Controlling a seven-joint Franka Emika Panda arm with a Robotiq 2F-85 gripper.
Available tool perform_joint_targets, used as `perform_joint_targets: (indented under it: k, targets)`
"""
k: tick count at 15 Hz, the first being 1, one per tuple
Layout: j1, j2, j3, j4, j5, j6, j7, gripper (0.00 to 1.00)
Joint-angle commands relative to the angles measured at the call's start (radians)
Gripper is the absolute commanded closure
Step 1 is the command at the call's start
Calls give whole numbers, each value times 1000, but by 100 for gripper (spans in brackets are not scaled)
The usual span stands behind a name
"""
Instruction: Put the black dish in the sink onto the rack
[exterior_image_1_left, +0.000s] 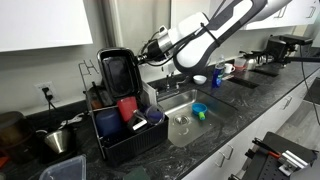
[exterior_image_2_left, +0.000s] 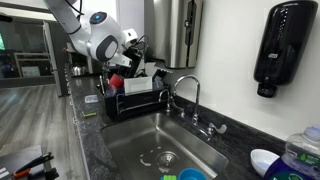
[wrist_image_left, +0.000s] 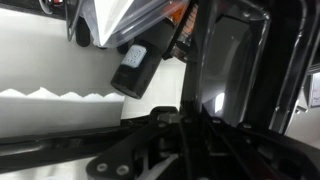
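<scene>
The black dish (exterior_image_1_left: 118, 72) stands upright on its edge at the back of the black wire rack (exterior_image_1_left: 128, 138), above a red cup (exterior_image_1_left: 127, 107) and a dark blue container (exterior_image_1_left: 108, 121). My gripper (exterior_image_1_left: 150, 48) is at the dish's upper right edge and looks shut on its rim. In the wrist view the glossy dish (wrist_image_left: 235, 60) fills the right side, its rim running down between my dark fingers (wrist_image_left: 190, 125). The rack also shows in an exterior view (exterior_image_2_left: 135, 100), with my gripper (exterior_image_2_left: 131, 50) above it. The steel sink (exterior_image_1_left: 178, 100) (exterior_image_2_left: 150, 145) lies beside the rack.
A small blue bowl (exterior_image_1_left: 200, 110) sits in the sink and a white bowl (exterior_image_1_left: 182, 128) on the counter beside it. A chrome faucet (exterior_image_2_left: 190, 95) stands behind the sink. A metal pot (exterior_image_1_left: 58, 138) sits beyond the rack. A black dispenser (exterior_image_2_left: 283, 45) hangs on the wall.
</scene>
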Motion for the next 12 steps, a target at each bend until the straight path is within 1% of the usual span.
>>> perform_joint_targets:
  k: [1,2,3,5,10,11,12]
  targets:
    - [86,-16,-79,-12,36,0,-29,68]
    - [104,-17,-96,-13,36,0,-30,67]
    - [122,-17,-113,-13,37,0,-30,63]
    - [158,-16,-145,-18,36,-2,-29,46]
    - [232,-29,-219,-26,36,-2,-26,13]
    - [245,-34,-233,-27,38,-2,-26,5]
    - [252,-39,-240,-31,37,-2,-23,1]
